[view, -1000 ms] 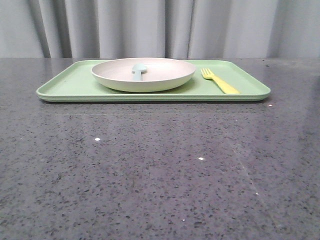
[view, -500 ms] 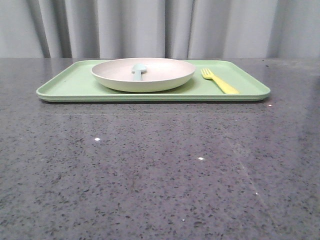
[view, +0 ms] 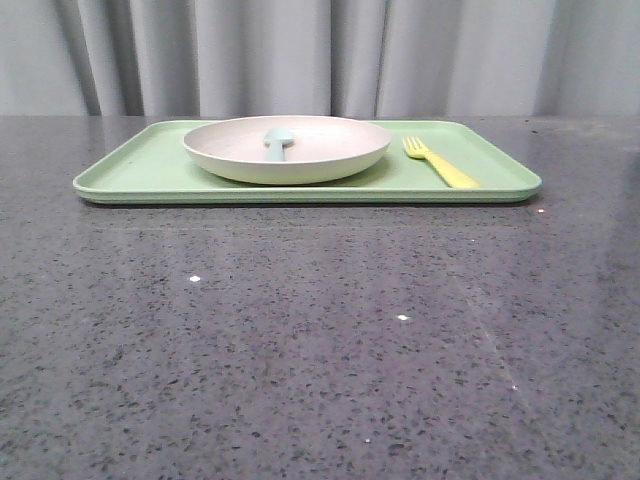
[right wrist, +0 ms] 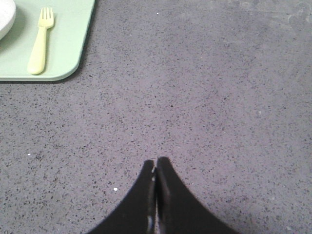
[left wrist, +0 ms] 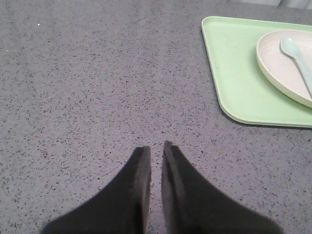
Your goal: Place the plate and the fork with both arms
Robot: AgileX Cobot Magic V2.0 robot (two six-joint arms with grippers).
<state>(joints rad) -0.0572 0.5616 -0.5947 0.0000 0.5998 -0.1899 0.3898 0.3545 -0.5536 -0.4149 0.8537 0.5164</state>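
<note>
The cream-white plate sits on the light-green tray at the far side of the table. The yellow fork lies on the tray just right of the plate, tines pointing away. Neither arm shows in the front view. In the left wrist view my left gripper hangs over bare table, well short of the tray and plate. Its jaws are nearly together and empty. In the right wrist view my right gripper is shut and empty over bare table, away from the fork.
A pale blue spoon-like utensil lies inside the plate and also shows in the left wrist view. The table is dark speckled stone. Grey curtains hang behind its far edge.
</note>
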